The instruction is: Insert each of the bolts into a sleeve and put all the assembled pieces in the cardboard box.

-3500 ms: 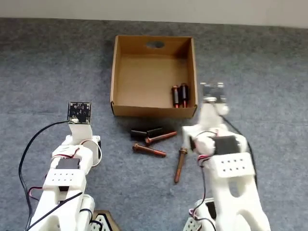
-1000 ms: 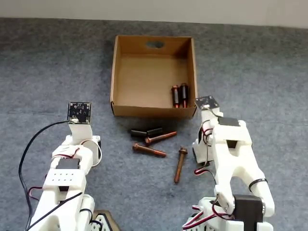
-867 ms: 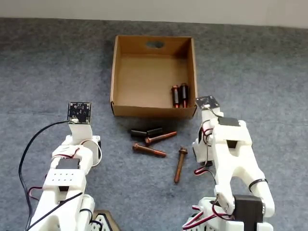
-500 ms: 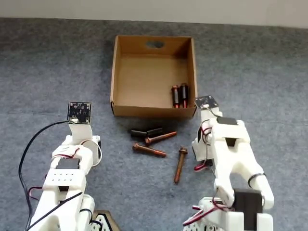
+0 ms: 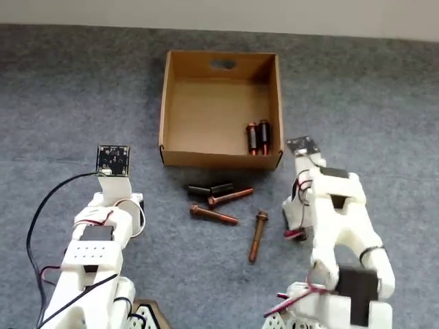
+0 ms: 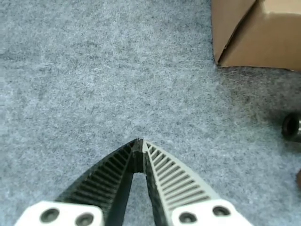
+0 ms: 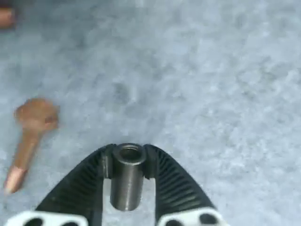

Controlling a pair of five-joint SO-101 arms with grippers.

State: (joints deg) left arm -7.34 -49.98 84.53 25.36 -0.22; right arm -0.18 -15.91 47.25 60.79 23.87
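The cardboard box [image 5: 219,103] stands open at the back, with two assembled pieces [image 5: 257,137] lying by its right wall. In front of it on the carpet lie two dark sleeves [image 5: 210,188] and three copper bolts [image 5: 230,197] [image 5: 214,215] [image 5: 258,235]. My right gripper [image 7: 128,150] is shut on a dark sleeve [image 7: 126,179], low over the carpet, with one bolt [image 7: 29,139] lying beside it. The right arm [image 5: 336,219] sits folded to the right of the bolts. My left gripper [image 6: 139,144] is shut with nothing in it, over bare carpet near the box corner [image 6: 244,37].
Grey carpet covers the whole table. A sleeve end [image 6: 291,126] shows at the edge of the left wrist view. The left arm [image 5: 103,226] rests at the front left, away from the parts. Open carpet lies left and right of the box.
The right arm has come down to the carpet beside the box and closed its gripper on a dark sleeve. The left arm and the parts on the carpet have stayed put.
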